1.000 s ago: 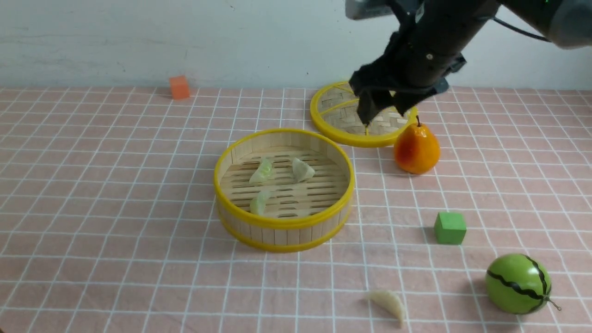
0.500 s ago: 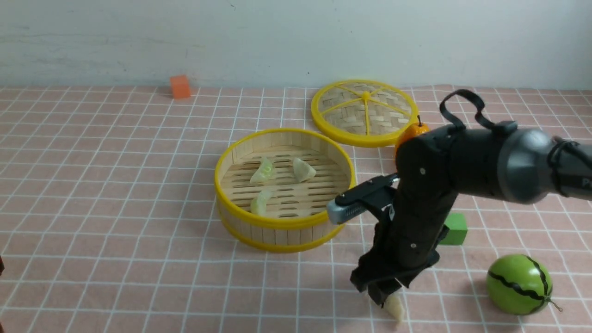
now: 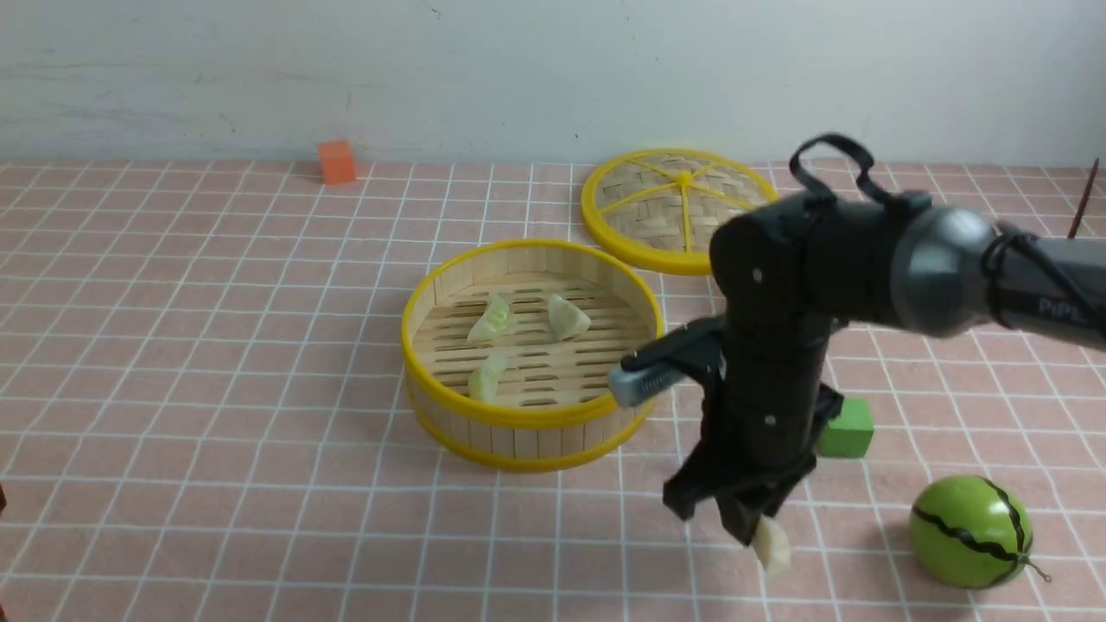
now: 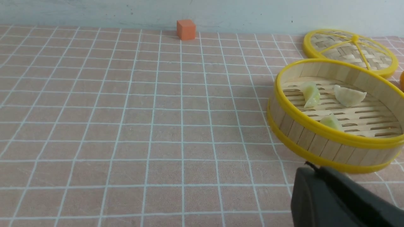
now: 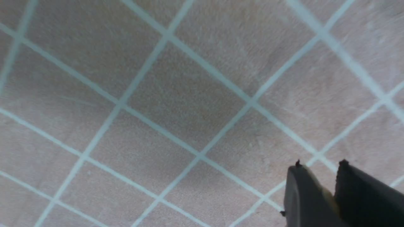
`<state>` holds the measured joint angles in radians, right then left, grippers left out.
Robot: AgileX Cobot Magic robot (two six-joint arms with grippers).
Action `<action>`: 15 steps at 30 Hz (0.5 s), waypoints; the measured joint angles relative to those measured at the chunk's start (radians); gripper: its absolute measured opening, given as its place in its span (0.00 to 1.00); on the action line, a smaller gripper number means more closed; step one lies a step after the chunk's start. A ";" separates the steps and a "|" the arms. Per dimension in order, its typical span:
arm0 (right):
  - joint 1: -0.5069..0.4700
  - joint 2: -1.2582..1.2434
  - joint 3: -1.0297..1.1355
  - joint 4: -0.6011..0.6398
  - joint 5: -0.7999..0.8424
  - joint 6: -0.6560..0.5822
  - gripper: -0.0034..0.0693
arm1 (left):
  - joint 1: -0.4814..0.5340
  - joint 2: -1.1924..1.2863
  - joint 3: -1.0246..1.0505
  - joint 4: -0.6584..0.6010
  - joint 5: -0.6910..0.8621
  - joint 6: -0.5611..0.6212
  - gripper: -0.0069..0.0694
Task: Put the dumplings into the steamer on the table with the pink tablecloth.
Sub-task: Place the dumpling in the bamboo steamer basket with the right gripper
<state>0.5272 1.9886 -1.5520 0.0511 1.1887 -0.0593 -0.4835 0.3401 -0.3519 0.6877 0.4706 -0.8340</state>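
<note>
**A:** Which step is in hand?

**B:** The last pickup, it is judged. Three pieces are already lodged on the slatted floor of the steamer: a green dumpling, a second green dumpling and a cream dumpling. The fourth dumpling is pinched by one end between the jaws of the right gripper. It is held over the pink tablecloth at about four o'clock from the steamer. Whether it hangs clear of the cloth cannot be told.

**A:** And the other arm?

**B:** The left gripper is parked high at about eight o'clock from the steamer. Its jaws are pressed together and nothing is held.

**A:** What is called for next?

**B:** A lift is needed first, high enough for the yellow rim to be cleared. The piece must then be carried toward ten o'clock and released over the bare slats on the three-o'clock side of the floor. Since most of the piece hangs below the fingers, a steady carry is advised.
</note>
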 joint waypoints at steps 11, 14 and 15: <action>0.001 0.031 -0.297 0.129 -0.302 -0.090 0.23 | 0.000 0.000 0.000 0.035 -0.015 0.000 0.09; 0.001 0.097 -0.299 0.138 -0.424 -0.093 0.23 | 0.000 0.000 0.000 0.036 -0.016 0.000 0.09; 0.001 0.126 -0.299 0.140 -0.451 -0.094 0.23 | 0.000 0.000 0.000 0.036 -0.016 0.000 0.09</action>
<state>0.5281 2.1141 -1.8512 0.1912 0.7378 -0.1536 -0.4835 0.3401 -0.3519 0.7234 0.4542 -0.8340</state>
